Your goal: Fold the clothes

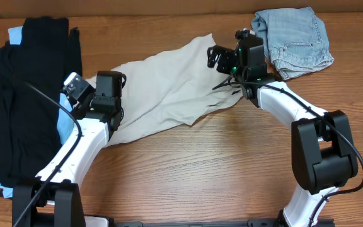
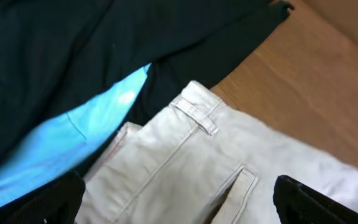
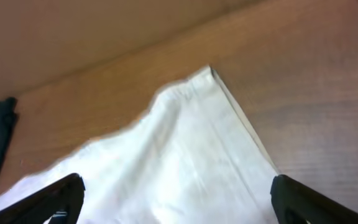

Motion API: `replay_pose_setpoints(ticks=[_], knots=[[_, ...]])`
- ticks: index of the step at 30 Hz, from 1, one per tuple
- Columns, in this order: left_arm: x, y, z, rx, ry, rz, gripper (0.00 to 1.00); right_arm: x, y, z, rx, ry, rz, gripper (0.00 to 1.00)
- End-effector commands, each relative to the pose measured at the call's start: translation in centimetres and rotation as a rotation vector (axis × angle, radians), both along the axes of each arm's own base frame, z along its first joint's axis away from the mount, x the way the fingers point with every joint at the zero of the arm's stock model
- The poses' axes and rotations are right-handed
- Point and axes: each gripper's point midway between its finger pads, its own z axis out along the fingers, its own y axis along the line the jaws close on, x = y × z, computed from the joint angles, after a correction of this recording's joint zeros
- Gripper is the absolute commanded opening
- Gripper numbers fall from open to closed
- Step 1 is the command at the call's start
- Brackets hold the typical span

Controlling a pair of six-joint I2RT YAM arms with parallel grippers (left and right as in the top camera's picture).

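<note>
Though partly out of view, shorts (image 2: 185, 168)

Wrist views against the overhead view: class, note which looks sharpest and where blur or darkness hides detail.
Overhead: sharpest, evenly lit across the pale beige cotton shorts. Left wrist: slightly soft; the black fabric garment swallows detail. Right wrist: softest, wooden table smeared.

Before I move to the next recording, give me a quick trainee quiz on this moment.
1. True or false: the left claw is shut on the beige shorts.
2. What colour garment peeks from under the black garment?
3. Which lies beyond the right claw, top right in the overhead view? A towel; B denim shorts; C sock.
Key: 1 false, it is open; 2 light-blue garment; 3 B.
</note>
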Motion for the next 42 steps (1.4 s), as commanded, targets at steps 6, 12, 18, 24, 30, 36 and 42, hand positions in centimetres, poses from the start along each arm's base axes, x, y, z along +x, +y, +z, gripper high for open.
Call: replay_pose_setpoints(ticks=[6,12,18,24,30,36,42], knots=[[1.5,-0.9,2.8,0.016,0.147,-0.252,1.0,-3.2,-6.3,-0.5,-0.053,0.203,-0.113,1.0],[1.6,-2.6,3.4,0.03,0.249,-0.435,1.0,-5.6,-7.2,-3.4,-0.11,0.338,-0.08,1.0],[0.7,-3.7,2.4,-0.029,0.296,-0.486,1.0,-6.2,-5.9,-5.7,-0.098,0.394,-0.037,0.82],[-0.2,-4.5,1.6,-0.077,0.333,-0.52,1.0,-7.1,-4.7,-7.9,-0.054,0.46,0.01,0.57],[-1.2,-4.8,1.0,-0.106,0.377,-0.534,1.0,-8.0,-5.4,-8.9,-0.078,0.511,-0.01,0.31],[-1.8,-5.3,0.5,-0.135,0.406,-0.55,1.0,-10.8,-7.9,-9.8,-0.105,0.651,-0.069,0.04],[-2.0,-6.0,0.3,-0.171,0.408,-0.576,1.0,-15.3,-13.3,-8.3,-0.022,0.855,-0.31,0.04]])
